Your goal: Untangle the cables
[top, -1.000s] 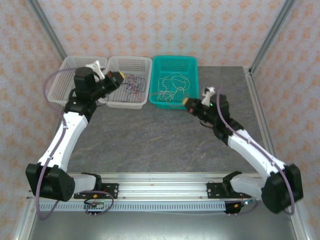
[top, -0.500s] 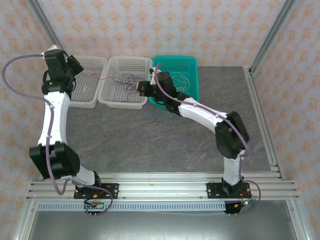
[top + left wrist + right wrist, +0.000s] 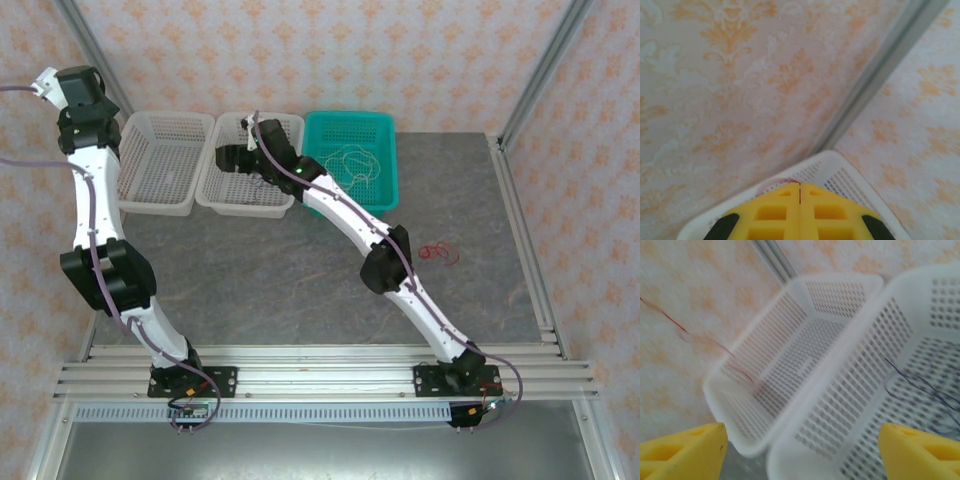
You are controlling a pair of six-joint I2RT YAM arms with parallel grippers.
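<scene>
1. The right gripper (image 3: 802, 450) hovers over two white baskets, jaws spread wide, nothing between them
2. The purple cable (image 3: 920, 385) lies in the middle basket (image 3: 850, 405), just beyond the right finger
3. The left gripper (image 3: 800, 200) is raised by the wall, jaws pressed together. A thin red strand (image 3: 715, 347) rises from the left basket (image 3: 840, 280), and I cannot tell whether it is pinched
4. The cream cable (image 3: 350, 165) lies in the teal basket (image 3: 350, 118), and a red cable (image 3: 440, 250) lies on the table (image 3: 300, 280), well apart from both grippers

A robotics lab cell; aluminium posts (image 3: 545, 62) frame patterned wall panels (image 3: 300, 50); mounting rails (image 3: 320, 365) edge the grey surface (image 3: 300, 270) at the bottom.
</scene>
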